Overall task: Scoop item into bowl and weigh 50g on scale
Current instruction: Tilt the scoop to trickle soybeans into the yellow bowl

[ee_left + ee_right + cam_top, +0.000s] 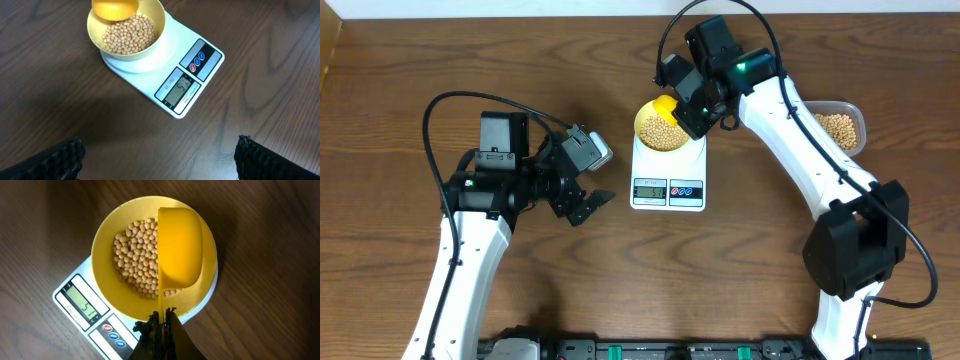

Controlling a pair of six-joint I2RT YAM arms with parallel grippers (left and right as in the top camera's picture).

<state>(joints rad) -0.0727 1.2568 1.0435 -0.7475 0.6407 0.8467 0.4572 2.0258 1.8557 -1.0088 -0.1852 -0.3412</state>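
1. The beans (pixel 135 255) are little round tan things, soybean-looking. They sit in a loose heap that covers the bottom of the bowl (pixel 106 287) but comes nowhere near the rim. None seem to have spilled on the table (pixel 60 100).
2. The bowl is small and pale yellow, and it's parked squarely on the platform of the scale (pixel 150 82). That makes sense to me, since anything dropped in gets weighed right away.
3. The scale's display faces the front edge of the table. From the right wrist view it reads fifty-something. The first digit looks like a 5, but I can't swear to the second.
4. A yellow scoop (pixel 180 250) hangs right over the bowl, rolled onto its side with nothing visible inside. My guess is it's tipped that way so the beans slide off into the bowl.
5. The right hand (pixel 162 322) has its fingers pinched tight on the scoop's thin handle. It holds it from the right side of the bowl, so the cup reaches over the middle.
6. Over to the right there's a clear tub (pixel 840 128) with more of the same beans, presumably the supply.
7. The left hand (pixel 585 205) hovers above bare table just left of the scale, not touching it. Its fingers are spread wide with nothing between them. I'd say it's just keeping out of the way.
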